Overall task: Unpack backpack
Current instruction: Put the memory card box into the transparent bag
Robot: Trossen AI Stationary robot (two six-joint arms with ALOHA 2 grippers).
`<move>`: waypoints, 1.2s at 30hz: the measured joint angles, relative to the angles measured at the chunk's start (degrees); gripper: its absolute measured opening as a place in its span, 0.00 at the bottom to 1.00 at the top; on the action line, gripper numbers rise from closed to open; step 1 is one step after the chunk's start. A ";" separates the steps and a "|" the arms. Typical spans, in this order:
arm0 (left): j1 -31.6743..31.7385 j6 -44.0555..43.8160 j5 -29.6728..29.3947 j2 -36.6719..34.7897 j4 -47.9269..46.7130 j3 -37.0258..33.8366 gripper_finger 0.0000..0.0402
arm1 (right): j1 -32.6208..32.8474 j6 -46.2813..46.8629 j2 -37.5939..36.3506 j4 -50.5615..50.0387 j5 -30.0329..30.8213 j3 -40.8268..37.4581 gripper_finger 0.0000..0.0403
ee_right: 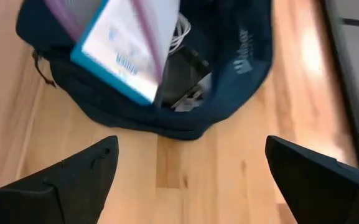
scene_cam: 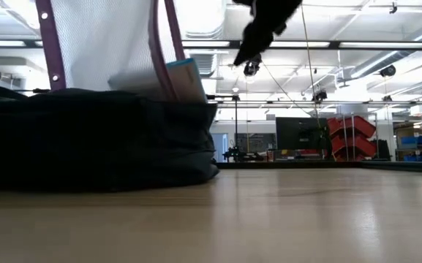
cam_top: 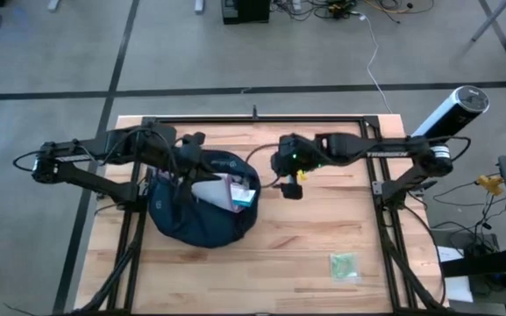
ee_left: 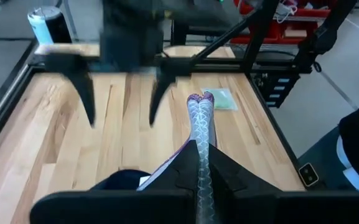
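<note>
While the backpack [cam_top: 202, 215] slumps open on the table just below the left gripper [cam_top: 185, 161], that gripper's fingers pinch tight on the clear purple-edged pouch [cam_top: 226, 191], lifting it partway out, probably to clear the bag's mouth. Beside the opening, the right gripper [cam_top: 289, 186] hovers spread wide, holding nothing, seemingly ready to reach inside, well away from a small green packet [cam_top: 343, 265].

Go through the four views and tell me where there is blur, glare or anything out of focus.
High view: evenly lit and sharp on the backpack. Low view: bright ceiling lights wash out the top; the near table is soft. Left wrist view: the right gripper ahead is smeared with blur, while the pouch is clearer. Right wrist view: the box in the backpack is blurred, and glare streaks the wood.
</note>
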 joint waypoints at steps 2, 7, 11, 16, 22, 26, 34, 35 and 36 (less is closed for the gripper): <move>0.00 0.35 0.00 -0.79 0.97 0.00 0.00 | 0.32 1.29 0.06 5.71 -0.96 -4.02 0.94; 0.00 1.09 -0.01 -2.48 3.93 0.00 0.00 | 2.46 5.49 0.11 23.48 -2.59 -12.49 0.94; 0.00 1.38 -0.01 -4.08 6.28 0.00 0.00 | 4.26 7.81 0.46 33.47 -2.34 -17.17 0.94; 0.00 2.83 -0.02 -6.10 8.98 0.00 0.00 | 5.82 10.30 0.46 39.90 -2.53 -21.01 0.94; 0.00 4.27 -0.94 -7.23 11.44 0.00 0.00 | 7.53 11.28 0.48 47.42 0.07 -21.75 0.94; 0.02 4.41 -3.48 -7.14 11.62 0.00 0.00 | 8.80 10.97 0.91 51.74 0.97 -21.59 0.94; 0.07 4.99 -9.14 -6.72 14.35 0.00 0.00 | 11.95 12.62 3.19 53.74 1.98 -21.52 0.94; 0.07 5.37 -9.14 -6.78 15.24 0.00 0.00 | 12.23 12.62 3.62 54.53 2.10 -21.53 0.94; 0.07 5.70 -9.11 -6.83 15.80 0.00 0.00 | 12.38 12.59 4.35 56.38 3.08 -21.54 0.94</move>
